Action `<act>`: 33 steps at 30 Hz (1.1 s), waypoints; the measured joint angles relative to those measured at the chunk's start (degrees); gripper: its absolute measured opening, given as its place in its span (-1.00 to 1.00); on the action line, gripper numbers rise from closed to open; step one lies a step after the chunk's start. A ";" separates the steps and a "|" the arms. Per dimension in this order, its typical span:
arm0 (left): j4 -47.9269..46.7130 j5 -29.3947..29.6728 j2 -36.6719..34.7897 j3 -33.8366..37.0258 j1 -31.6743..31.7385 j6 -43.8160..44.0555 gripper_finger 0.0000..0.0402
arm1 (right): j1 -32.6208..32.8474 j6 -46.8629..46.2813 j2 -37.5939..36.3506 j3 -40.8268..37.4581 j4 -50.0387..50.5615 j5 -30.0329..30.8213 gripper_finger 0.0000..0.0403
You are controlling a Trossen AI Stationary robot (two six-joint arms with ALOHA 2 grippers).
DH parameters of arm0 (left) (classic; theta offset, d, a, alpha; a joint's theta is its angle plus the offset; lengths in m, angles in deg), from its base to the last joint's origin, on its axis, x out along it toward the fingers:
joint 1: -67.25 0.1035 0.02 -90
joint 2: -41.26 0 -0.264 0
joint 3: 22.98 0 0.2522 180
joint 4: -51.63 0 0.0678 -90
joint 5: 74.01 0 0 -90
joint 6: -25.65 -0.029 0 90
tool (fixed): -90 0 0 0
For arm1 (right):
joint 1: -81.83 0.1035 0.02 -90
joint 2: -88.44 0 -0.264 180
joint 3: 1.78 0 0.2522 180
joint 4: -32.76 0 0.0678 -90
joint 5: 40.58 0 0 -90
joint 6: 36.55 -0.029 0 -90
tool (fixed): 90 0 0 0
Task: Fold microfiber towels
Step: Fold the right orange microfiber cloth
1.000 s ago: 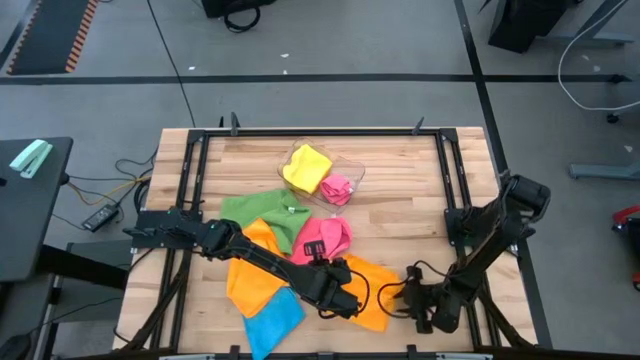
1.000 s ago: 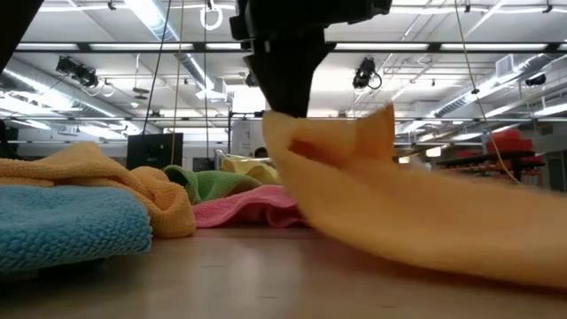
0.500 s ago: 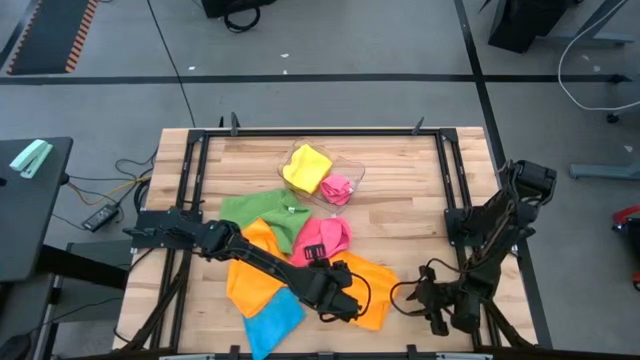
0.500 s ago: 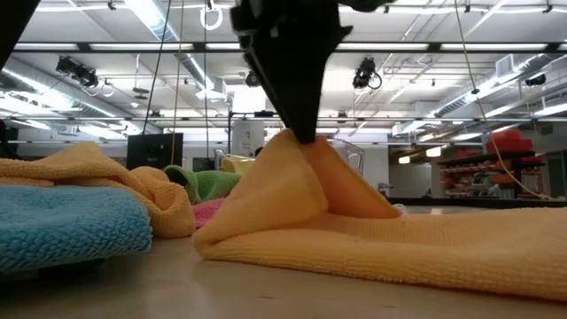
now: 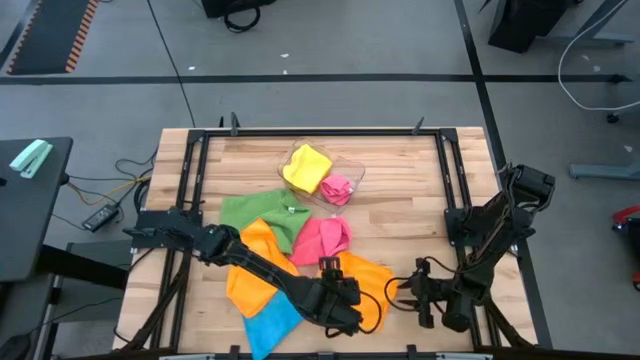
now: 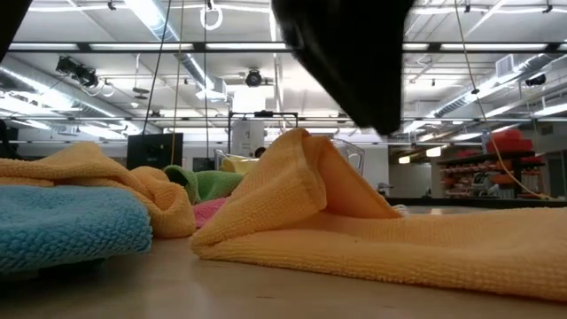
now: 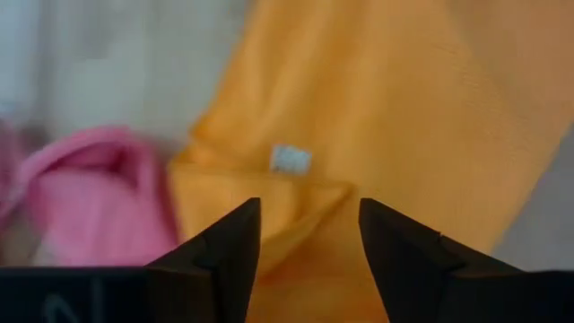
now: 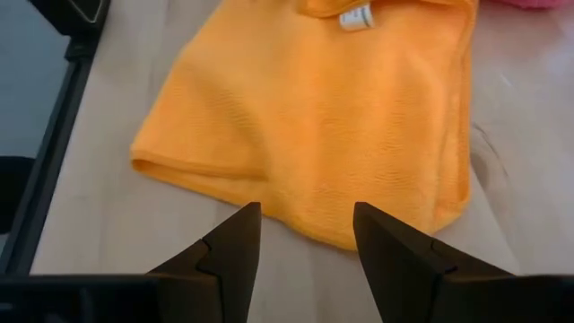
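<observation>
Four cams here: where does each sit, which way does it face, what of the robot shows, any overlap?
High: overhead, straight down on the table; both arms, left gripper and right gripper show.
Low: table height, level into the room; a dark arm part hangs at top.
Left wrist: past open fingers at the orange towel and pink towel.
Right wrist: past open fingers at the orange towel.
Shared: all four see the orange towel; its white tag shows in both wrist views.

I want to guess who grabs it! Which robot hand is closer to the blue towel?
The left. The left gripper hovers over the orange towel, just beside the blue towel at the table's front edge. The right gripper sits farther away, past the orange towel's other side.
</observation>
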 joint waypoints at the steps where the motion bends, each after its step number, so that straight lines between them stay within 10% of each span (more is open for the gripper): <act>1: 1.39 -0.14 0.78 0.03 0.00 -0.89 0.03 | 0.00 0.00 -0.07 0.00 -0.02 -0.04 -0.07; 13: 2.48 -0.36 3.94 -0.06 0.83 -12.57 0.27 | 0.15 -0.42 -0.13 0.04 -0.51 -0.02 -0.07; 27: -2.44 -0.41 4.88 0.05 3.41 -15.26 -0.10 | 0.20 0.00 -0.17 0.07 -0.88 -0.02 -0.07; 33: -2.57 -0.56 4.90 0.05 3.99 -12.78 -0.55 | 0.20 0.00 -0.20 0.07 -0.92 -0.02 -0.07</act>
